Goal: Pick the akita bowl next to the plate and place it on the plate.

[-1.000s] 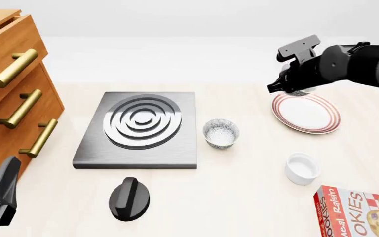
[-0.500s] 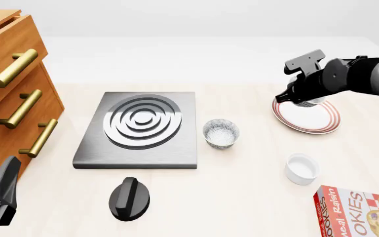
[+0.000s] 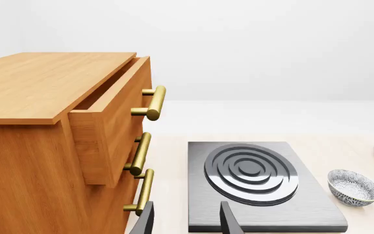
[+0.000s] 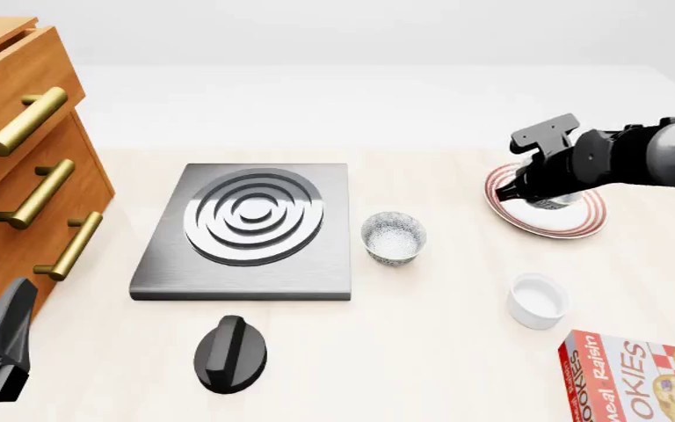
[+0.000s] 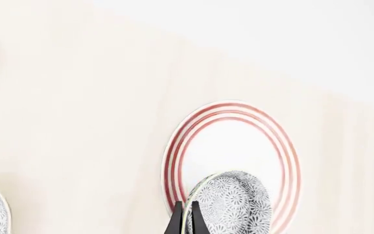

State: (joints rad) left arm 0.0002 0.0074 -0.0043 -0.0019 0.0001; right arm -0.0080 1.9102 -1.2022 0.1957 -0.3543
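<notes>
Speckled grey-and-white, the bowl (image 5: 229, 204) hangs pinched by its rim in the right gripper (image 5: 185, 219), whose two dark fingers stand almost together with only the thin wall of the bowl between them; the bowl is tilted, its patterned outside turned to the wrist camera. Over the last second the right arm has swung rightward and come down: a second ago the gripper was above the plate's far left edge, half a second ago it was over that rim, and now it sits low over the plate (image 4: 590, 220), with the bowl a pale patch under the gripper in the front view. In the wrist view the bowl overlaps the white middle and the red rings on the near side, so it is over the plate; whether it touches yet I cannot tell. My reading is that the carry is nearly finished and what remains is to level the bowl, lower it and let go; released while tilted, it could rock or roll toward the rim. The second speckled bowl (image 4: 394, 236) by the stove plate (image 4: 173, 264) has not moved, nor has the white cup (image 4: 538, 301). The left gripper (image 3: 185, 222) idles near the drawers (image 3: 44, 146), its fingers set apart with nothing between them.
</notes>
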